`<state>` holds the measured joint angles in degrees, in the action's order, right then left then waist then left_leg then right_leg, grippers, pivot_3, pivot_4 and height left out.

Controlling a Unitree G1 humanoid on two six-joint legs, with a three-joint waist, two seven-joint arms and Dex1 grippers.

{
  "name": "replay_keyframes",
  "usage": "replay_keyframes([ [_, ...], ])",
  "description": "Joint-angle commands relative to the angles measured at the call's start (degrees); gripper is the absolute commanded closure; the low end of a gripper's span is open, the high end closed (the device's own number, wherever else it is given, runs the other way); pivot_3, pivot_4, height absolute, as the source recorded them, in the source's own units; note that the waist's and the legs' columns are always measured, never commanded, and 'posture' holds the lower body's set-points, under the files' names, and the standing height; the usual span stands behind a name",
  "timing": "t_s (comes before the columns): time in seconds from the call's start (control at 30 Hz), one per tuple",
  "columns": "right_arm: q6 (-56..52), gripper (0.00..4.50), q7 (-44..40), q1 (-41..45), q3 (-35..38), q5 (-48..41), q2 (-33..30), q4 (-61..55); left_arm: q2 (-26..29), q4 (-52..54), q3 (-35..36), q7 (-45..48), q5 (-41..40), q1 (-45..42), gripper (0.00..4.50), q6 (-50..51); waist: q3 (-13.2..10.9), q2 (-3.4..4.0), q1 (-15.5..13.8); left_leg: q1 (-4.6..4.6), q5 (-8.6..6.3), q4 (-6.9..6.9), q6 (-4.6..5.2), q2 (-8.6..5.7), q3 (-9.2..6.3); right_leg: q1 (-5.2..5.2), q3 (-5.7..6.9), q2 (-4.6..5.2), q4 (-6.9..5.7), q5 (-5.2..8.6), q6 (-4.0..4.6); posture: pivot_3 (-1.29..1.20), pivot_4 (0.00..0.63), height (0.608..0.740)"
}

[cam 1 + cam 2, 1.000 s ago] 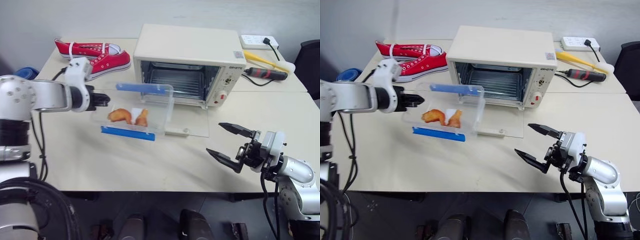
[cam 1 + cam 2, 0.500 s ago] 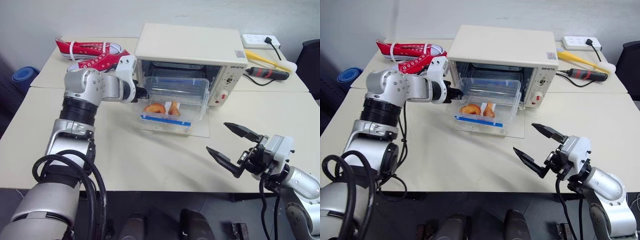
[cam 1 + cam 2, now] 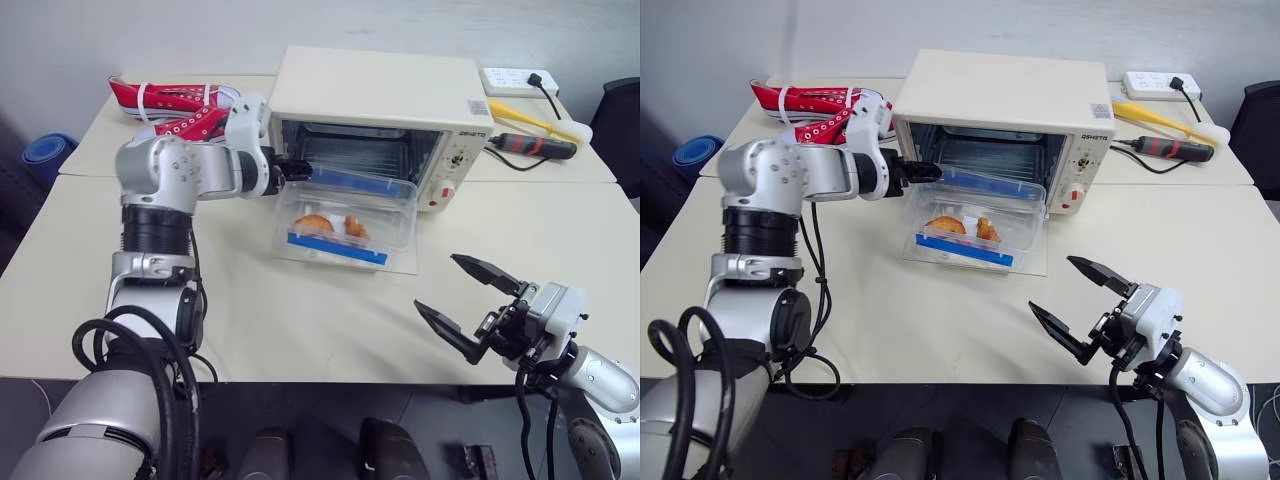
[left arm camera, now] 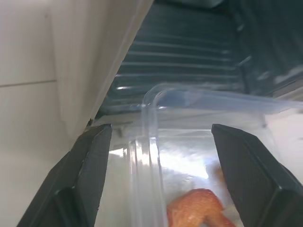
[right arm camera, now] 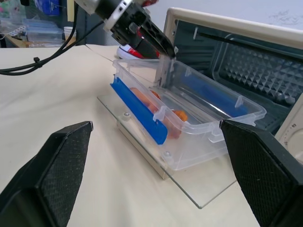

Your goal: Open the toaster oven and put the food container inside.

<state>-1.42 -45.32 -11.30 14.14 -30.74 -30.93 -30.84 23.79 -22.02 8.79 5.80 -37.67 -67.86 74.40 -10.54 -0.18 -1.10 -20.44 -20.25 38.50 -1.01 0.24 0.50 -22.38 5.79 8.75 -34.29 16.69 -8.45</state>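
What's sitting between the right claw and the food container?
Only bare table, plus the near edge of the open glass door under the food container. The left eye view shows the right claw apart.

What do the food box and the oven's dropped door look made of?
The small clear rectangular food container looks like thin glossy plastic: see-through walls, moulded rim, opaque blue side clips. The cream-white boxy toaster oven has a lowered flat door that looks like clear glass, the table showing through it. Its matte casing is probably painted metal.
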Motion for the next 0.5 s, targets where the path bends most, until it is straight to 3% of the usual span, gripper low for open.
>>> replay_keyframes([
  [0.03, -1.97, 0.0, 0.32, 0.17, 2.9, -2.49, -2.15, -2.08, 7.13, 6.93, 3.07, 9.28, -4.22, 2.13, 0.98, 4.72, 0.0, 0.0, 0.33, 0.0, 0.0, -0.01, 0.0, 0.01, 0.04, -0.04, -0.04, 0.0, -0.06, 0.0, 0.0, 0.0, 0.15, 0.74],
  [0.07, -3.09, 0.0, 0.1, 0.53, 3.01, -3.61, -2.83, -2.5, 9.41, 8.26, 2.84, 11.74, -4.43, 3.58, 0.98, 4.67, 0.0, 0.01, 0.44, 0.0, 0.0, -0.01, 0.0, 0.02, 0.04, -0.06, -0.03, -0.01, -0.07, 0.0, 0.0, 0.0, 0.15, 0.74],
  [0.13, -8.78, 0.4, 1.12, 2.11, 1.53, -2.49, -6.67, -3.63, 20.46, 15.22, -3.45, 28.9, -1.64, 13.64, 0.96, -6.22, 0.05, 0.09, 1.4, 0.01, 0.0, 0.0, 0.0, 0.04, 0.04, -0.05, -0.03, -0.01, -0.09, 0.0, 0.0, 0.0, 0.15, 0.74],
  [0.2, -14.67, 0.89, 1.25, 4.16, -1.54, -0.46, -10.73, -3.32, 25.25, 16.58, -4.72, 37.1, -0.49, 20.38, 1.36, -12.42, 0.08, 0.15, 1.54, 0.25, -0.01, -0.27, -0.02, 0.09, 0.32, -0.08, -0.24, -0.04, -0.11, 0.02, 0.03, 0.0, 0.15, 0.74],
  [0.33, -21.48, 2.17, 1.48, 13.27, -8.62, -1.48, -10.96, -0.61, 27.49, 23.25, -7.59, 51.35, 2.23, 33.13, 2.44, -28.2, 0.05, 0.08, 0.01, 0.01, -0.04, 0.18, -0.07, 0.33, 0.2, -0.08, -0.06, -0.2, -0.16, 0.03, 0.1, 0.0, 0.15, 0.74],
  [0.5, -25.01, 3.76, 0.42, 23.63, -15.56, 1.33, -9.6, 5.26, 19.47, 23.73, -9.99, 56.18, 6.59, 38.61, 3.91, -45.46, 0.06, 0.05, -1.24, -0.34, -0.25, 0.75, 0.11, 0.34, 0.12, -0.1, 0.04, -0.2, -0.13, -0.02, 0.18, 0.0, 0.15, 0.74],
])
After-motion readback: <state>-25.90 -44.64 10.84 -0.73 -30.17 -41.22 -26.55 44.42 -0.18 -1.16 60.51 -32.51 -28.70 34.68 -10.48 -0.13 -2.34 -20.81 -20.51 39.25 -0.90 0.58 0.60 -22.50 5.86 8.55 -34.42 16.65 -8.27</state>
